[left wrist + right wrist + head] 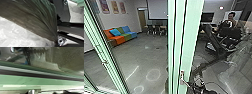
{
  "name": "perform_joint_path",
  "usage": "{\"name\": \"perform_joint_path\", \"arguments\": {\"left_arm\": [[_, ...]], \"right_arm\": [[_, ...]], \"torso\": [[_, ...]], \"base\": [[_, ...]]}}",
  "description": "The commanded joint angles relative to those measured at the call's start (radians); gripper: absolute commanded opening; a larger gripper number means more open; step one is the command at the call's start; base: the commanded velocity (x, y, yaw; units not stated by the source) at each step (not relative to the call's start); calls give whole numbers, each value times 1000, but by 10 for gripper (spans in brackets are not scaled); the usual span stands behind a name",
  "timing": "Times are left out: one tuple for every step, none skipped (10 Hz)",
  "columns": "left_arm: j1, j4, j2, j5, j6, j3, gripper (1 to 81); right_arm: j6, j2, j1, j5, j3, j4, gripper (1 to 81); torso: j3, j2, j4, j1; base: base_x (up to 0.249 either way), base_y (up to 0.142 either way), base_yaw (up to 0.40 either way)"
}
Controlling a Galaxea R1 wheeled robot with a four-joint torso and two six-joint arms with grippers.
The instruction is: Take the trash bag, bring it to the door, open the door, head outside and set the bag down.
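At the left wrist, jaws hold the gathered trash bag (pixel 33 21); the right jaws, I cannot tell.

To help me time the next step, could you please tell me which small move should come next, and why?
Probably settle the right gripper gently on the door handle: the two show close together in the head view, while the trash bag, its folds drawn together, shows large in the left wrist view.

The left gripper (pixel 57 42) is clamped, a jointed bar (pixel 73 29) beside its fingers; the right gripper (pixel 194 87) reaches forward.
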Motion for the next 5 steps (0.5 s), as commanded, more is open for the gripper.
{"name": "perform_joint_path", "arguments": {"left_arm": [[-51, -10, -13, 76, -1, 5, 10], [-49, -10, -14, 75, -1, 5, 10], [-48, -11, -19, 75, -1, 5, 10], [-48, -11, -20, 75, -1, 5, 10], [-48, -11, -20, 75, -1, 5, 10]], "right_arm": [[-48, -36, -65, -273, -62, 82, 811], [-46, -49, -43, -279, -62, 85, 811], [-46, -56, -28, -296, -71, 96, 811], [-46, -59, -13, -302, -85, 99, 811], [-45, -64, -2, -304, -93, 102, 811]], "torso": [[1, 0, 0, 0], [-4, 0, 0, -1], [-2, 0, 0, 0], [-2, 0, 0, 0], [-2, 0, 0, 0]], "base": [[0, 0, 0], [0, 0, 0], [0, 0, 0], [0, 0, 0], [0, 0, 0]]}}
